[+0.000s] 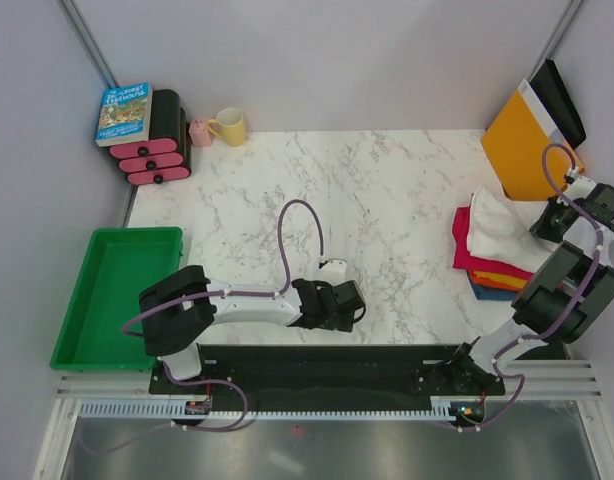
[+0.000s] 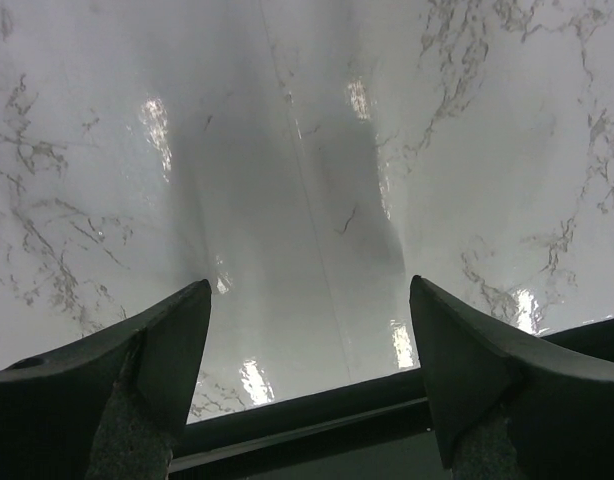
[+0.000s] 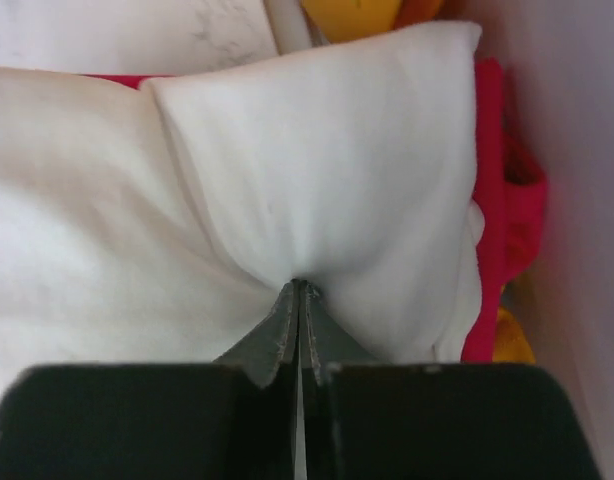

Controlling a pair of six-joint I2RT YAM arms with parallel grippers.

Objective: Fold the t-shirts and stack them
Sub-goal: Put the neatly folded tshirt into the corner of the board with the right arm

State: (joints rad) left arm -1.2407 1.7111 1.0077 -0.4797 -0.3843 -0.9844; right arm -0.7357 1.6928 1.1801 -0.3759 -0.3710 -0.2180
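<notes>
A stack of folded t-shirts lies at the table's right edge: a white one [image 1: 497, 232] on top, crimson red [image 1: 465, 250] beneath it, then orange [image 1: 502, 282] and dark blue [image 1: 484, 292]. My right gripper [image 1: 549, 222] reaches over the stack from the right. In the right wrist view it [image 3: 302, 285] is shut, its tips pressed into the white shirt [image 3: 327, 170], which puckers around them. Red cloth [image 3: 497, 200] shows past the white edge. My left gripper [image 1: 352, 305] hovers low over bare marble near the front edge, open and holding nothing [image 2: 307, 290].
A green tray [image 1: 117, 295] sits at the front left. An orange-yellow envelope [image 1: 532, 145] leans on the right wall behind the stack. At the back left stand a yellow mug [image 1: 230, 126], a pink cup [image 1: 201, 132] and a black drawer unit [image 1: 157, 150] with a book [image 1: 124, 113] on it.
</notes>
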